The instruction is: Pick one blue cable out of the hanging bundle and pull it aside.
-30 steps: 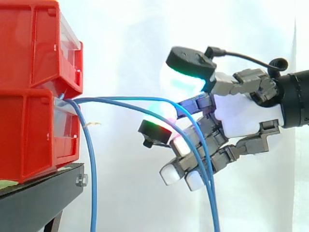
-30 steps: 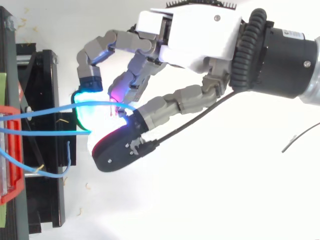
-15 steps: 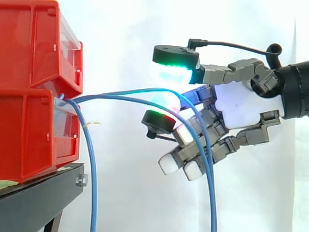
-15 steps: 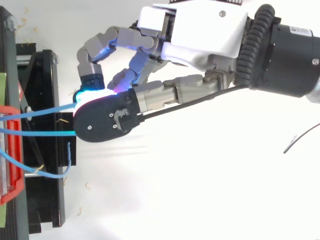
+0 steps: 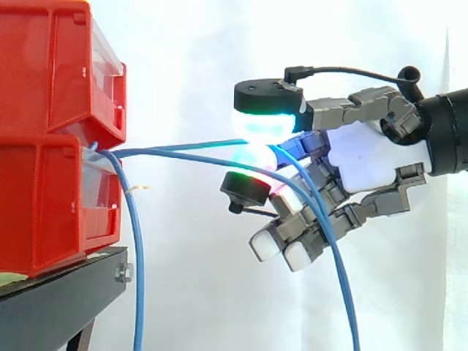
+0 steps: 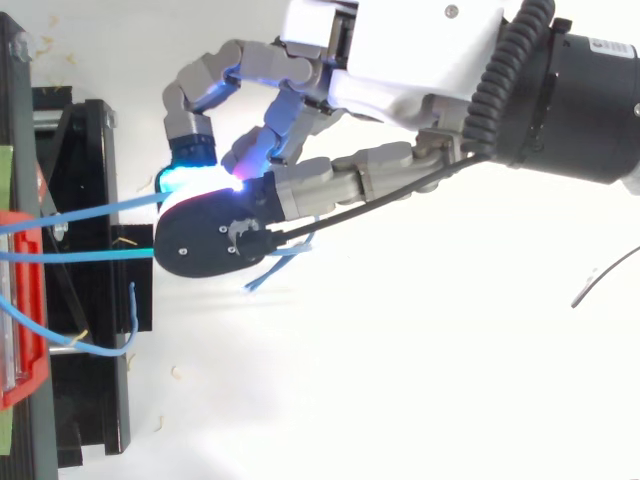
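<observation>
Three blue cables leave the lower red bin (image 5: pixel 44 205). One (image 5: pixel 137 256) drops straight down beside the bin. The upper cable (image 5: pixel 197 145) runs level to my hand (image 5: pixel 365 164) and passes through the glow between the thumb pad (image 5: pixel 265 123) and a fingertip, which pinch it. The second cable (image 5: pixel 344 292) passes among the curled lower fingers and hangs down to the right. From above, the hand (image 6: pixel 400 50) reaches in from the right, its thumb (image 6: pixel 210 240) lying over both stretched cables (image 6: pixel 90 210).
Two red bins are stacked at the left, the upper one (image 5: pixel 44 73) on the lower, on a black stand (image 5: pixel 58 300). In the top view the stand (image 6: pixel 90 330) lies along the left edge. A white curtain fills the background.
The thumb has swung over and come down onto the fingertip, closing on the upper cable. The hand has shifted slightly away from the bins, and the hanging cable tail has swung right.
</observation>
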Robot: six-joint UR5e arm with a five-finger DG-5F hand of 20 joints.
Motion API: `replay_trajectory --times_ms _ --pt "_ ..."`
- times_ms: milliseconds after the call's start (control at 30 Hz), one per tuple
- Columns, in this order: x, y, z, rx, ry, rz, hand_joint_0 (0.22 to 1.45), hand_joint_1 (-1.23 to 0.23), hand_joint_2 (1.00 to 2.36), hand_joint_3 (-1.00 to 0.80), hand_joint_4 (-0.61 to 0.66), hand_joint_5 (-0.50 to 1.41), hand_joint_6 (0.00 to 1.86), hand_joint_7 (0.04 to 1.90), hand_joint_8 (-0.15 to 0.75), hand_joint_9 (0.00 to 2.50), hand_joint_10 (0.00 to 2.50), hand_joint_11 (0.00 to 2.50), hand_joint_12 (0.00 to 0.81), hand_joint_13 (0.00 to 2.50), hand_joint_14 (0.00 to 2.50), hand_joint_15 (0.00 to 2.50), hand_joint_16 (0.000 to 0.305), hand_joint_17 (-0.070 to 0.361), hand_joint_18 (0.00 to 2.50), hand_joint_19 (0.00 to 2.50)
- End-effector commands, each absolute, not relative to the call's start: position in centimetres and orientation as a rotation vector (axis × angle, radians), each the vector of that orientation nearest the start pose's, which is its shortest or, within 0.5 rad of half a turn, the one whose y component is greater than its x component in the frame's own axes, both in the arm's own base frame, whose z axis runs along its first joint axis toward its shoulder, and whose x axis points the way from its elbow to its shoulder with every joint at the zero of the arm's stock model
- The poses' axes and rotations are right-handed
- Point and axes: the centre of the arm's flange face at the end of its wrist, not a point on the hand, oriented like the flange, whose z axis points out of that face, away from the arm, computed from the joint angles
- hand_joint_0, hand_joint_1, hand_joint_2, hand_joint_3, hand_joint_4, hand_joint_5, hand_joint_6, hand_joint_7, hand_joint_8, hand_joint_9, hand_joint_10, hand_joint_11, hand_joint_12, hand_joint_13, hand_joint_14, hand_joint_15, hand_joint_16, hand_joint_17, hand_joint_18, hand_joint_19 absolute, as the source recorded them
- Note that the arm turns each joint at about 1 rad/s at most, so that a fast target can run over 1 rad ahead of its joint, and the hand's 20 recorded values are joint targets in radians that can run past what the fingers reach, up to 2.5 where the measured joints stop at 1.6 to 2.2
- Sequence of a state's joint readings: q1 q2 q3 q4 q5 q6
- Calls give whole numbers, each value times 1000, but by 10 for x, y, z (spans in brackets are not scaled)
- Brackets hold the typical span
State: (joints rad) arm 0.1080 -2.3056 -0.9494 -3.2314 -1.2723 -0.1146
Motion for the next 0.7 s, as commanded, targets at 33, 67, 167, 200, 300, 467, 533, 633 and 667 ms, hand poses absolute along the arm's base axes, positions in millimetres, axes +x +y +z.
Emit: replay_trajectory --times_ms 33,67,167,200,300,467,533,633,667 --pt "761 -81 316 1320 1296 855 566 -755 1027 -31 168 -106 906 1369 311 1118 18 674 345 849 21 588 50 113 792 520" --pt "761 -82 317 1320 1294 855 559 -737 1025 -22 146 -103 911 1331 320 1131 19 663 362 865 20 584 53 120 815 502" --pt "761 -82 316 1311 1303 845 532 -651 1021 -185 120 -108 908 1263 303 1124 18 658 349 812 21 589 51 114 742 554" --pt "761 -82 316 1308 1304 842 514 -589 1013 -331 97 -107 909 1203 313 1127 17 642 354 814 20 576 52 116 732 551" --pt "761 -82 316 1298 1312 833 463 -437 1001 -486 137 -105 880 1265 337 1115 16 617 386 794 19 550 57 129 722 553" --pt "761 -82 317 1292 1311 832 500 -296 1003 -462 101 -109 874 1207 328 1091 17 604 376 760 20 552 55 123 672 592" --pt "761 -82 317 1293 1312 832 536 -331 1009 -387 100 -109 871 1212 315 1083 19 596 364 748 19 559 52 117 649 605" --pt "761 -82 317 1293 1312 832 541 -469 1017 -224 142 -114 866 1274 326 1078 19 611 365 748 20 556 52 116 649 602" --pt "761 -82 317 1295 1312 832 541 -503 1016 -176 166 -110 864 1308 342 1086 16 605 386 775 19 541 57 128 696 566"
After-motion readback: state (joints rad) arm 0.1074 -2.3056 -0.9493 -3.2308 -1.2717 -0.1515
